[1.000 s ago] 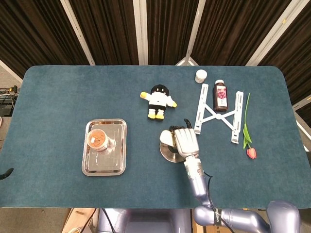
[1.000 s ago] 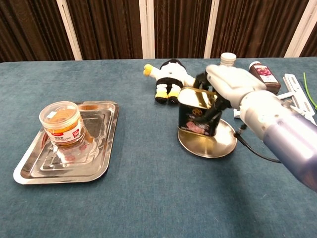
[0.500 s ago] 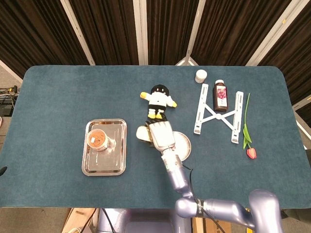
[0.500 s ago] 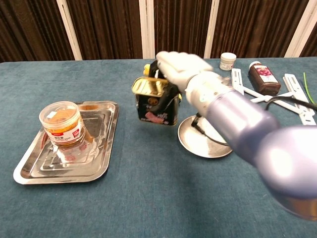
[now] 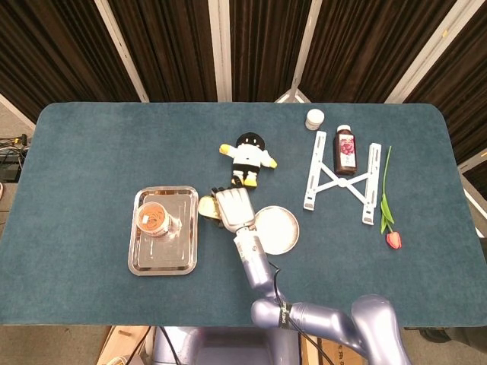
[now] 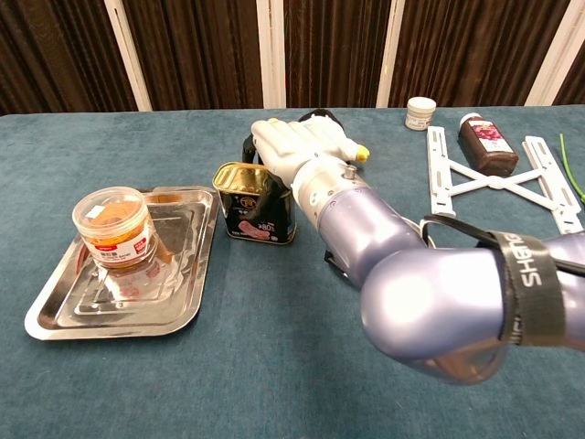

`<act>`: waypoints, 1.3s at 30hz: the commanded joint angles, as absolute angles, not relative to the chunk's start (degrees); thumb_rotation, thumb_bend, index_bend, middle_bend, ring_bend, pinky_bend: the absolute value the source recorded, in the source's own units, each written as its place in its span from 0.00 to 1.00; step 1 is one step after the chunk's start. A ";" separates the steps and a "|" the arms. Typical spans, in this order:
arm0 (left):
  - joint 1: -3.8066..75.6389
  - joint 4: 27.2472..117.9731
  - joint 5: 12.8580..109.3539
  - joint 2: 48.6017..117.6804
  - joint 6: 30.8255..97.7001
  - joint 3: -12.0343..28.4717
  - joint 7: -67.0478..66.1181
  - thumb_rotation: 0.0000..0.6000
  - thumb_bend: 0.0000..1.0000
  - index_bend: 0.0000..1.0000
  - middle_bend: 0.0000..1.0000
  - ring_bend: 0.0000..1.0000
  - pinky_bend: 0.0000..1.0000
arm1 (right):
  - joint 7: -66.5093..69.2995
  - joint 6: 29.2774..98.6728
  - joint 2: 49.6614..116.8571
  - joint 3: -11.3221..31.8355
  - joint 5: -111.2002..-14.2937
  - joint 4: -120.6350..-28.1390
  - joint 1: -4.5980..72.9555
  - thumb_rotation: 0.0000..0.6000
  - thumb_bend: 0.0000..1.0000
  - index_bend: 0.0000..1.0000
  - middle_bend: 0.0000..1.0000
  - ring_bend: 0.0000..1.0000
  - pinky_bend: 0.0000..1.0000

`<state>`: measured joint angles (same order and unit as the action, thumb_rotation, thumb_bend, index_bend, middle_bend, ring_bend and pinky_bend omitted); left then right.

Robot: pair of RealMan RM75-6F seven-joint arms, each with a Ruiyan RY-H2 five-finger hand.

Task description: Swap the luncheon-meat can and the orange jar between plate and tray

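While the orange-filled clear plastic jar with its red label (image 6: 113, 226) stands in the upper left part of the rectangular steel tray (image 6: 187, 306) at the left of the chest view, the right hand (image 6: 297, 151) grasps the black luncheon-meat can with the gold top (image 6: 253, 203) from the right side, its fingers wrapped over the can's far edge. That can sits at centre frame, just beside the tray's right rim; whether it rests on the blue table cloth (image 5: 91, 144) or hangs just above it, I cannot tell. The round steel plate (image 5: 278, 230) lies bare at centre right of the head view. No left hand shows in either view.

The risk, as I judge it, is crowding: the jar occupies the tray, so setting the can inside could knock the jar or catch the raised rim and tip the can. A loose grasp might also let the smooth tin slip. The black-and-white plush doll (image 5: 248, 158) just above the hand could be brushed by the forearm.
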<state>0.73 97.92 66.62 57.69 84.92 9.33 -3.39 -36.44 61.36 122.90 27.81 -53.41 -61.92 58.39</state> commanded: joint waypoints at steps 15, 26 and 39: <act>1.39 97.37 66.19 58.20 84.23 9.45 -4.30 1.00 0.21 0.16 0.00 0.00 0.00 | -50.47 63.34 107.59 26.04 -42.97 -84.13 53.96 1.00 0.03 0.00 0.00 0.00 0.00; 2.73 94.45 81.94 56.00 81.48 4.90 10.28 1.00 0.18 0.14 0.00 0.00 0.00 | -34.75 74.60 79.08 11.72 -55.82 -109.45 31.02 1.00 0.02 0.00 0.00 0.00 0.00; 10.89 92.21 85.34 60.10 73.83 5.92 8.22 1.00 0.13 0.12 0.00 0.00 0.00 | -7.09 89.74 73.30 -1.34 -82.00 -89.97 13.57 1.00 0.02 0.00 0.00 0.00 0.00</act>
